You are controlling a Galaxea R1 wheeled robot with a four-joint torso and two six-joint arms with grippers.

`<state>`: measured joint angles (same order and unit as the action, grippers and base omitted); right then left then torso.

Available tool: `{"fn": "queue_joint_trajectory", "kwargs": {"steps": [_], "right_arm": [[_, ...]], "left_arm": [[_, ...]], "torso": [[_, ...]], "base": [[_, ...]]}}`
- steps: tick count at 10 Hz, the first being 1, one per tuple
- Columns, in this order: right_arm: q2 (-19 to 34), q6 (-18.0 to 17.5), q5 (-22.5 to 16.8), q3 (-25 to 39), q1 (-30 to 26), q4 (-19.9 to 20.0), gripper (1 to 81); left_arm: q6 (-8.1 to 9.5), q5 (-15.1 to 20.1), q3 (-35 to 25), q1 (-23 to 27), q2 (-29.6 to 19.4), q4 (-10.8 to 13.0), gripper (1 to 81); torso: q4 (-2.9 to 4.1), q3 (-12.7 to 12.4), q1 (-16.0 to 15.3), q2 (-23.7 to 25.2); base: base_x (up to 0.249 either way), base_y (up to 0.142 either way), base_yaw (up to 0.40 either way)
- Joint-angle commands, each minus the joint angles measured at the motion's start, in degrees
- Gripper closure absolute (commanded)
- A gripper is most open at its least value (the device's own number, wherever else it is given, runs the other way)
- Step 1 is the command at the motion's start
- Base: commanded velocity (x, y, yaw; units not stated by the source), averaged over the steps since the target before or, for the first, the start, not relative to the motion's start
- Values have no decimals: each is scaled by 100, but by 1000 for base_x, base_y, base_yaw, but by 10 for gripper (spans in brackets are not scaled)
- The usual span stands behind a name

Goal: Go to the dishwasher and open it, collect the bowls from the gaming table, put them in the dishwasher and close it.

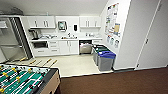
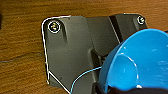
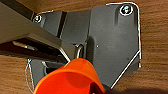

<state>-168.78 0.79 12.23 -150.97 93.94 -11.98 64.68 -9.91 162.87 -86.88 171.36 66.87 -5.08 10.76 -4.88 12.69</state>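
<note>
1. We see the dishwasher (image 1: 85,47) at the far wall of the kitchenette, under the bench (image 1: 65,39), with its door open as far as we can tell at this range.
2. White cabinets (image 1: 67,47) stand just left of the dishwasher, and a sink (image 1: 69,37) sits on the bench above them.
3. Right of the dishwasher a row of bins (image 1: 105,60) runs toward us along the wall; the nearest has a blue lid.
4. Well away from the dishwasher, in the near left corner of the head view, lies the foosball table (image 1: 22,81) with its green field and rods.
5. The pale kitchen floor (image 1: 72,63) in front of the dishwasher gives way to dark brown carpet (image 1: 112,82) nearer us.
6. In the left wrist view a blue bowl (image 2: 140,60) sits large and tilted at the left hand; it seems to be carried there, but we cannot tell how far the hand is open.
7. In the right wrist view an orange bowl (image 3: 70,77) sits just as close to the right hand, its rim toward the camera; again we cannot tell the grip or the opening.
8. Brown flooring shows under both wrists.
</note>
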Motion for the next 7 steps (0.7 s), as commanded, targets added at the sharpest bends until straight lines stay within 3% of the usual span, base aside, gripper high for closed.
{"fn": "queue_joint_trajectory", "kwargs": {"steps": [1,7], "right_arm": [[26,35,-265,7,-169,-76,811],[8,35,-291,-2,-195,-84,811]], "left_arm": [[-8,191,44,238,-49,-24,811],[-8,191,44,237,-49,-24,811]], "torso": [[0,0,0,0],[0,0,0,0]], "base": [[220,0,0],[225,0,0]]}}
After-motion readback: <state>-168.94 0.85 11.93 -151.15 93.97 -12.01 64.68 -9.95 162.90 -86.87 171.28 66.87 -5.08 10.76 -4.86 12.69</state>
